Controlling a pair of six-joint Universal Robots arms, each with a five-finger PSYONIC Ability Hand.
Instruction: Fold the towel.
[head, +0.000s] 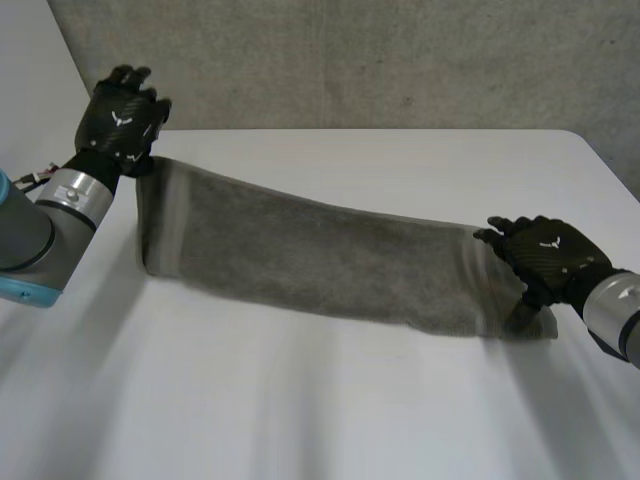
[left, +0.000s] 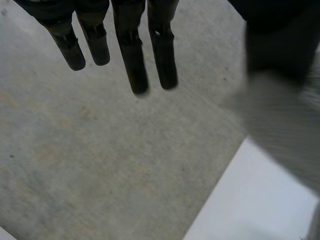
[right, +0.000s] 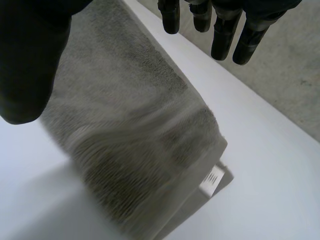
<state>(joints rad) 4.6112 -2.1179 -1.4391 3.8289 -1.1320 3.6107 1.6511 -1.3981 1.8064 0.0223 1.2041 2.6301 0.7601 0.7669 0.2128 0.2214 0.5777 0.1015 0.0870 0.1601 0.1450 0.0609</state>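
Towel (head: 320, 255) stretched mid-air | left hand (head: 122, 120): raised end | right hand (head: 548, 255): lower end

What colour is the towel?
The towel is plain grey-brown, with a small white label; clearest in the right wrist view.

A white table (head: 300, 400) stands before a grey, speckled floor (head: 350, 60).

The left arm (head: 30, 235) is angled up toward the far left corner of the tabletop (head: 300, 400). The left robot hand (head: 120, 118) is held raised there, fingers (left: 135, 70) straight, with the towel (head: 320, 255) caught at its thumb. The right robot hand (head: 548, 255) is held low, fingers (right: 222, 40) straight, with the towel's end pinched by its thumb.
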